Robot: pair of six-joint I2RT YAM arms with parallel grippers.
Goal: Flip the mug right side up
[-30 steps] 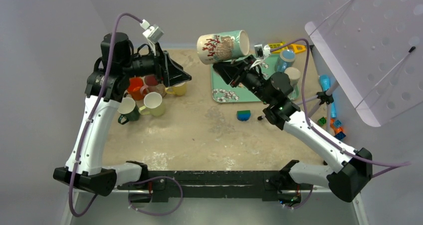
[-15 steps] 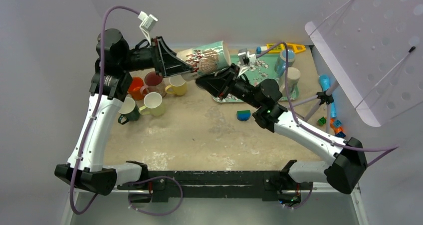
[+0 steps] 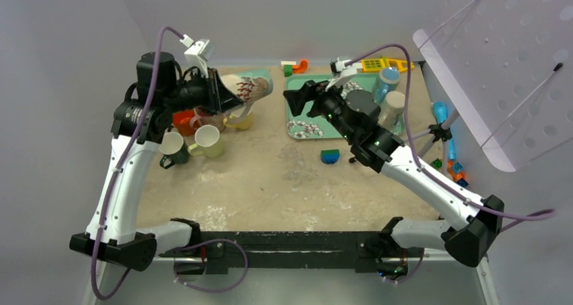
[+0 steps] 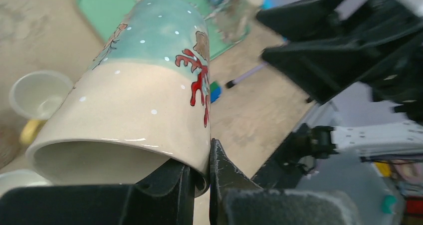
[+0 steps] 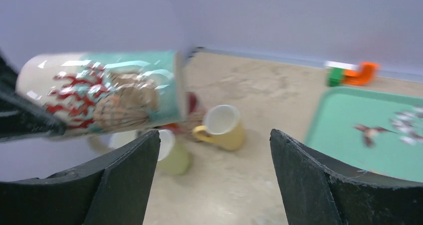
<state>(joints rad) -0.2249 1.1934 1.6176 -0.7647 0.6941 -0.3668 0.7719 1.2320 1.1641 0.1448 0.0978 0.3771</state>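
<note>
Teal-and-cream ceramic mug [image 3: 248, 86] with red coral print, sideways in my left gripper [image 4: 199, 167].
Its jaws were clamped on the mug's rim. The mug hung above the sandy table [image 3: 270, 176], long axis roughly level, base pointing away toward the right gripper [image 5: 214, 135], which stood spread and empty just beyond.

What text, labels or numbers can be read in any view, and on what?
No readable text in any view.
mug: red coral and shell pictures only, no lettering.
tray: bird pictures, no words.
toys at the far edge: too small to tell if they carry any marks.
</note>
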